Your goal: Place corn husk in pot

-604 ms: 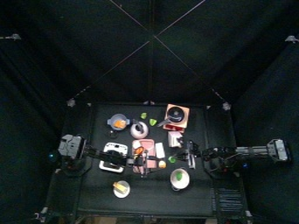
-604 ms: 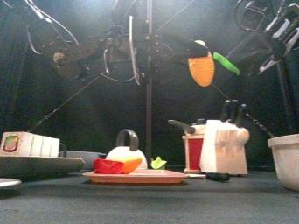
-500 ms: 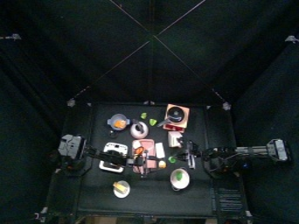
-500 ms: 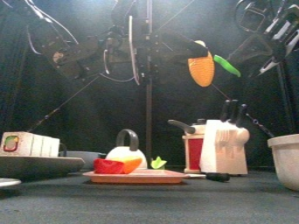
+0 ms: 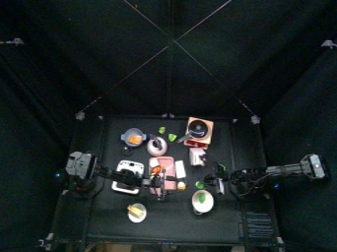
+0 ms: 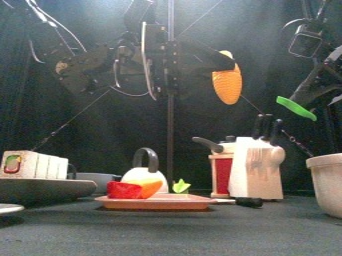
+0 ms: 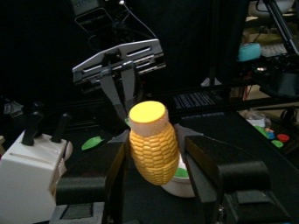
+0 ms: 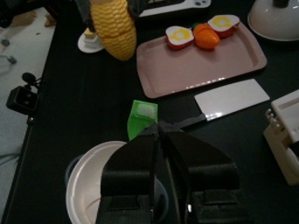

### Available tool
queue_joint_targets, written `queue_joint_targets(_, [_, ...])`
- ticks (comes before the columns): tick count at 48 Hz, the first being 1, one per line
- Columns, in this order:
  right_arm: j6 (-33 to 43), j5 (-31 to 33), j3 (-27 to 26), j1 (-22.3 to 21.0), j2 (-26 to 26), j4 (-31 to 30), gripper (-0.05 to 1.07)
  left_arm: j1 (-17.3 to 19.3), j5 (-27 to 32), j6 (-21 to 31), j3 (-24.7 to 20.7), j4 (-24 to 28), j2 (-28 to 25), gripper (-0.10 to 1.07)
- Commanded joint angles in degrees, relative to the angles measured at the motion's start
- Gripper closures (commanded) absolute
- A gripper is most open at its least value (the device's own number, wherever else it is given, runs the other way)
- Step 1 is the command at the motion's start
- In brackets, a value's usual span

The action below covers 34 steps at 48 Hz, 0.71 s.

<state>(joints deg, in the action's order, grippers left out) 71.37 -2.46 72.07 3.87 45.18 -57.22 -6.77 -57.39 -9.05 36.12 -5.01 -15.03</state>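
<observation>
A peeled yellow corn cob (image 6: 227,82) hangs high above the table, and my left gripper (image 7: 155,156) is shut on it (image 7: 155,140). The green corn husk (image 6: 295,108) is off the cob, lower and to its right. It sticks out of the tips of my right gripper (image 8: 158,131), which is shut on the husk (image 8: 142,116). Just below that gripper lies the white round pot (image 8: 87,179), which stands at the table's right front (image 6: 329,185) and shows in the top view (image 5: 202,202). The cob (image 8: 114,28) also appears in the right wrist view, beyond the husk.
A pink tray (image 8: 205,68) with egg halves and an orange piece lies mid-table, with a white-bladed cleaver (image 8: 239,94) beside it. A white knife block (image 6: 254,160) stands behind the pot. A white box (image 6: 34,165) sits at the left.
The husk was against the cob's right side. It has come off and moved down and to the right with my right gripper. The cob has shifted slightly left.
</observation>
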Motion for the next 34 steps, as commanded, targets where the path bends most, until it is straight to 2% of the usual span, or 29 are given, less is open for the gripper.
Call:
queue_joint_targets(1, [0.0, 1.9, -0.6, 2.6, -0.2, 1.1, 0.52, -0.1, -0.6, 0.1, -0.6, -0.3, 1.8, 0.31])
queue_joint_targets(13, [-0.3, 4.6, -0.5, 10.4, -2.8, 8.7, 0.52, -0.2, -0.6, -0.1, -0.5, -1.2, 1.8, 0.31])
queue_joint_targets(19, [-0.4, 7.3, -0.6, 11.3, -4.0, 9.8, 0.51, -0.2, -0.6, -0.1, -0.6, -1.3, 1.6, 0.31])
queue_joint_targets(34, [-0.4, 8.3, -1.1, 12.2, -4.5, 9.8, 0.48, 0.1, -0.6, -0.1, -0.5, -1.6, 1.9, 0.31])
